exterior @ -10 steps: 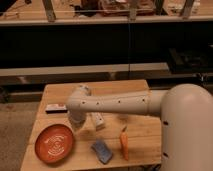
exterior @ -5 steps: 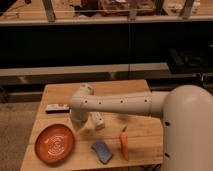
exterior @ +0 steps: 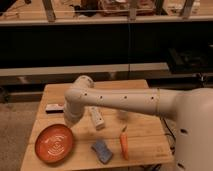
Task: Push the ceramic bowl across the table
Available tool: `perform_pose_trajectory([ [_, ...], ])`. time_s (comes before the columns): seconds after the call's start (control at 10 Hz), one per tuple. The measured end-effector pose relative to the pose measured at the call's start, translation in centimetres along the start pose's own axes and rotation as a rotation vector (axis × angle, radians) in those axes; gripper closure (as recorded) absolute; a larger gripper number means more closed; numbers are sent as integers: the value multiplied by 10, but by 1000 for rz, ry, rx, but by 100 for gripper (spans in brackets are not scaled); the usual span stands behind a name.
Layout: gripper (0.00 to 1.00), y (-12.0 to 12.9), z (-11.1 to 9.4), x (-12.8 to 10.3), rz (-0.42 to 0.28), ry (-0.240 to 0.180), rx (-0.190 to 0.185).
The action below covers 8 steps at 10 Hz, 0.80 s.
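The gripper (exterior: pixel 69 123) hangs at the end of the white arm (exterior: pixel 120 101), well above the left part of the worktop (exterior: pixel 147 145), just beside the upper right rim of the ceramic bowl (exterior: pixel 54 143). The arm's bent joint covers it from this side, so I cannot tell whether the gripper is apart or together, nor whether it touches the bowl's rim.

The ceramic bowl sits upright at the front left corner of the worktop. It is wide and shallow, orange-red, with pale rings showing inside. Nothing lies in it.

To the right of the gripper, a white oblong object (exterior: pixel 96 118) lies at a slant on the wood, partly under the arm. Behind the gripper, near the left edge, rests a small flat object with a light top and a dark base (exterior: pixel 54 107).

Along the front edge, to the right of the bowl and apart from it, lies a blue sponge (exterior: pixel 102 151). Just beside the sponge is a slim orange carrot-like piece (exterior: pixel 123 143), pointing away from the front edge.

The arm runs back to the right into the robot's large white body (exterior: pixel 195 130), which stands at the right side of the worktop.
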Motion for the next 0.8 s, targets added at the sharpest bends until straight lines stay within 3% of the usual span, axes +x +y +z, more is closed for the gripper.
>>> perform_pose_trajectory([
  [0.3, 100, -8, 8, -16, -8, -24, -59],
  [0.5, 100, -8, 45, -21, -4, -40, -129],
  [0.8, 100, -7, 91, -28, -13, -51, -198],
])
